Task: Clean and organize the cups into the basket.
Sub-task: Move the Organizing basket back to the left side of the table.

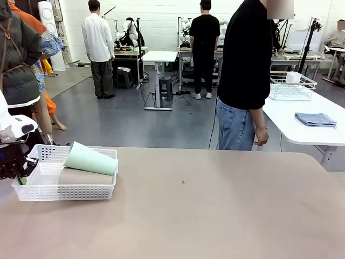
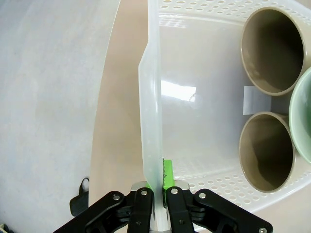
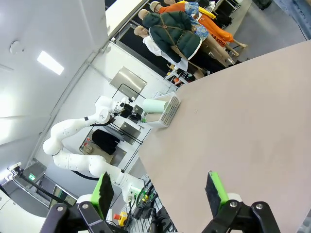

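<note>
The white lattice basket [image 1: 81, 190] is seen at nine o'clock on the table [image 1: 205, 216]. Inside it two tan cups [image 2: 272, 51] lie flat, and a mint cup [image 1: 90, 159] lies on top of them. The left gripper [image 2: 155, 187] is clamped on the basket's side wall. The right gripper [image 3: 160, 189] is held wide apart, empty.

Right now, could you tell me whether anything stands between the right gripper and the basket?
Nothing visible does. The open right gripper looks across bare table toward the basket, which the left gripper grips by its wall, at the far edge.
</note>
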`<state>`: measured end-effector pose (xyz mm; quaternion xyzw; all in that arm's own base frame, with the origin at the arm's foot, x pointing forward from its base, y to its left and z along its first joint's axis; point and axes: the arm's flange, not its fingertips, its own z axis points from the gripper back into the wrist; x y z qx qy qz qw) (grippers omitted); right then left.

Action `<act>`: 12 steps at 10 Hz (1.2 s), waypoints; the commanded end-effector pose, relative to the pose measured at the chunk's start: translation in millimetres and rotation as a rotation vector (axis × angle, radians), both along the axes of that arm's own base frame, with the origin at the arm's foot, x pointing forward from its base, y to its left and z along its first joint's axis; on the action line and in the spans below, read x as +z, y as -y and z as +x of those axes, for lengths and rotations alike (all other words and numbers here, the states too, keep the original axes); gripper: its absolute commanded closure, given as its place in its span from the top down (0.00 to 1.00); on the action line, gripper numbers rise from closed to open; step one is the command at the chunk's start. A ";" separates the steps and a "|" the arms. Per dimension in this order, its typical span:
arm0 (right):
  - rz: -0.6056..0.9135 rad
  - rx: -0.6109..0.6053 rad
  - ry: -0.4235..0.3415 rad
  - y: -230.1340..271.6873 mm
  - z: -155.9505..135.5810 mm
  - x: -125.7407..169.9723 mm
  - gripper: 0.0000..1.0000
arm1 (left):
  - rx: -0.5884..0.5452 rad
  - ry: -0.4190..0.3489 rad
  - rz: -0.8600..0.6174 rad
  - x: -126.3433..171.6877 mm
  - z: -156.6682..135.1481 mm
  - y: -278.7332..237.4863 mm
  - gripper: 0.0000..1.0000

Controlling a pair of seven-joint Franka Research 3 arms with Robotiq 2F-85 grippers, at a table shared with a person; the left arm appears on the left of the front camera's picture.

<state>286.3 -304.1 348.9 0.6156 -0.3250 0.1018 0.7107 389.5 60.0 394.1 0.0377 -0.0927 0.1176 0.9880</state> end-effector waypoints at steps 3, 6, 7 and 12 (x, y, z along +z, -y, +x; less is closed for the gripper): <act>-0.013 -0.005 -0.002 -2.5 0.0 0.9 1.00 | -0.225 -0.026 0.068 15.0 18.0 1.2 0.04; -0.013 -0.005 -0.002 -2.5 0.0 0.9 1.00 | -0.271 -0.061 0.132 17.0 38.9 4.9 0.04; -0.013 -0.005 -0.002 -2.5 0.0 0.9 1.00 | -0.250 -0.060 0.136 14.6 46.3 4.0 0.04; -0.013 -0.005 -0.002 -2.5 0.0 0.9 1.00 | -0.193 -0.139 0.113 -32.5 81.8 -11.1 0.04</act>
